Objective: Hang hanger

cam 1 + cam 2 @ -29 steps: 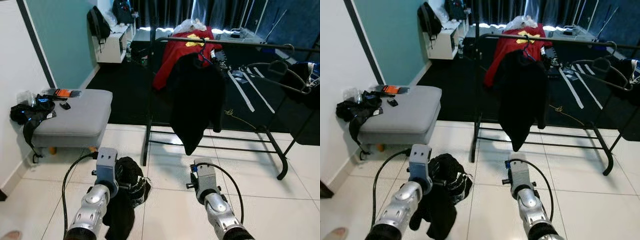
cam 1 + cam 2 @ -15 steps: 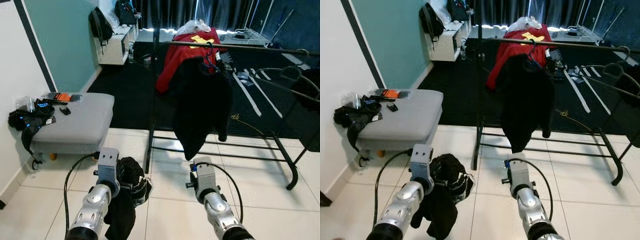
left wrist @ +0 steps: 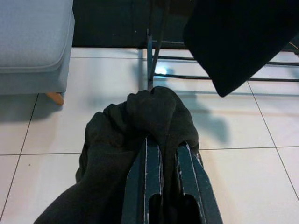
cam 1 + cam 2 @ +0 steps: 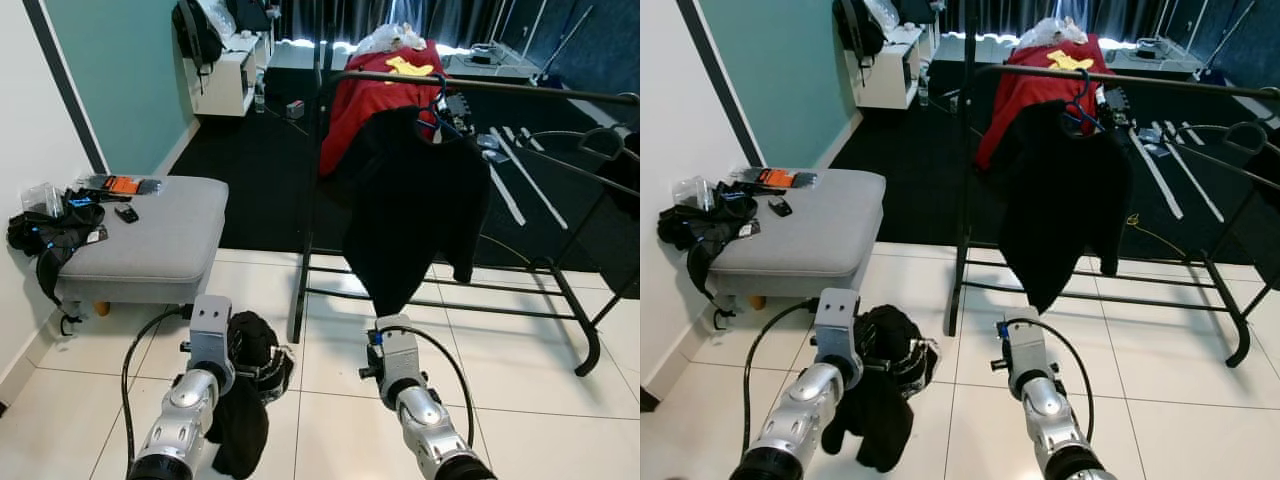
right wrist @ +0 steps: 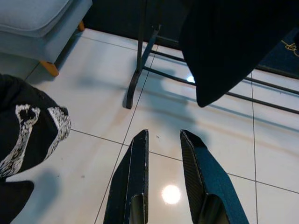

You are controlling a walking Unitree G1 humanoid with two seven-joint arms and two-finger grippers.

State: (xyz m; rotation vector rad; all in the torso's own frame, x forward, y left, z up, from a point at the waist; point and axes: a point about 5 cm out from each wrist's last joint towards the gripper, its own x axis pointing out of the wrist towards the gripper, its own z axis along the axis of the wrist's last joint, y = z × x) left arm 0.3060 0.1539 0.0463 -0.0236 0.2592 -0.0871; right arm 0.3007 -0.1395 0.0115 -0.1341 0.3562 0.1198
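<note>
Two grippers appear in the left eye view: the left gripper (image 4: pixel 262 366) carries a bundled black garment (image 4: pixel 243 400) near the clothes rack (image 4: pixel 480 87); the garment could snag the rack's foot or slip. An empty hanger (image 4: pixel 590 150) rests on the rail, far right. Left wrist view: the fingers (image 3: pixel 145 182) are clamped on the crumpled dark cloth. Right wrist view: the right gripper (image 5: pixel 163 140) is parted, holding nothing above the tiled floor (image 5: pixel 233 154).
</note>
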